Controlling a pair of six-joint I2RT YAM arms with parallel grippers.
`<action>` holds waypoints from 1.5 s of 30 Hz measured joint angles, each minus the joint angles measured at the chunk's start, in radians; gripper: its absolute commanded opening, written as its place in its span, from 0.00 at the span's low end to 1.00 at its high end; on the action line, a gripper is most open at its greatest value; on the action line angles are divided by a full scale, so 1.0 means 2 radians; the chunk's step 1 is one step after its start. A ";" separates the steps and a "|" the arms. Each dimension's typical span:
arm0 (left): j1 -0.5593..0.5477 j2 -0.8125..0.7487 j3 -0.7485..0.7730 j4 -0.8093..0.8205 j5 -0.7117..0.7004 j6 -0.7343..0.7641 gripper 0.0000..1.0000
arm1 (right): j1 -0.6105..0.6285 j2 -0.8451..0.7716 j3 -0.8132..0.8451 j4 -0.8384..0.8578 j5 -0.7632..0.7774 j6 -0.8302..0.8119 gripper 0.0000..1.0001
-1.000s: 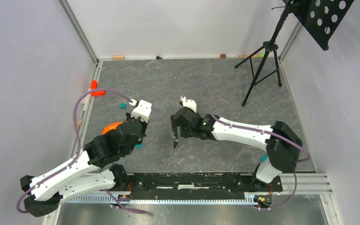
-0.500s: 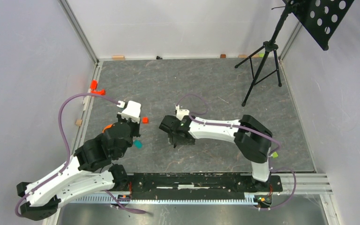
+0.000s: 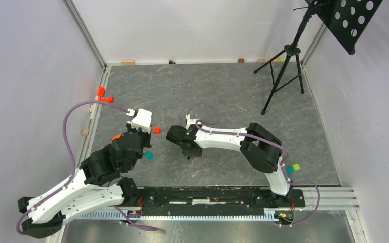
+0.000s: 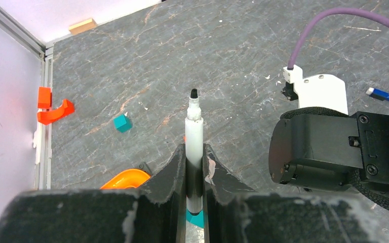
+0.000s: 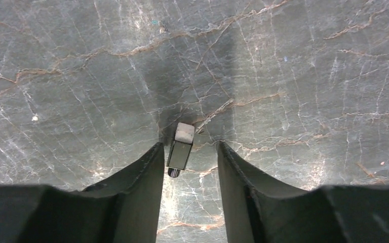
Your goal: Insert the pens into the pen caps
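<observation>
While astride the black cap (image 5: 180, 154), right pincer (image 5: 189, 148) well off table (image 3: 223, 86) edges.

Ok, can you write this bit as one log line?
left hand: holds white pen | right hand: open around black pen cap on table

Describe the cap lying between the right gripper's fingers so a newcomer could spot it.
Start at the grey marbled table, near its middle, where the right gripper points down. The cap lies flat on the table between its two dark fingers. It is a stubby black tube with a white end, far shorter than the white pen in the left gripper.
</observation>
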 measured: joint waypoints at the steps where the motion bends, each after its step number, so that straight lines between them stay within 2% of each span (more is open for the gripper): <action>1: 0.000 0.000 0.000 0.000 0.000 0.000 0.02 | 0.000 0.002 0.002 -0.003 0.001 0.001 0.39; 4: 0.001 -0.001 0.000 0.000 0.001 0.000 0.02 | 0.000 0.004 0.005 -0.007 0.001 0.004 0.27; 15: 0.001 -0.001 0.000 0.000 0.001 0.000 0.02 | 0.000 0.006 0.007 -0.007 0.000 0.002 0.09; 17: 0.001 -0.001 0.000 0.000 0.001 0.000 0.02 | 0.000 0.006 0.005 -0.003 0.000 -0.002 0.00; 20: 0.001 -0.001 0.000 0.000 0.001 0.000 0.02 | -0.003 -0.014 -0.029 0.039 -0.010 -0.018 0.00; 23: 0.001 -0.001 -0.001 0.000 0.006 0.000 0.02 | -0.008 -0.064 -0.113 0.134 -0.029 -0.031 0.00; 26: 0.001 -0.001 -0.002 0.000 0.013 0.000 0.02 | -0.013 -0.099 -0.171 0.194 -0.036 -0.035 0.00; 35: 0.001 0.000 -0.010 0.006 0.055 0.000 0.02 | -0.015 -0.186 -0.267 0.243 0.023 -0.066 0.00; 45: 0.001 0.001 -0.018 0.022 0.135 0.001 0.02 | -0.047 -0.436 -0.511 0.488 0.044 -0.159 0.00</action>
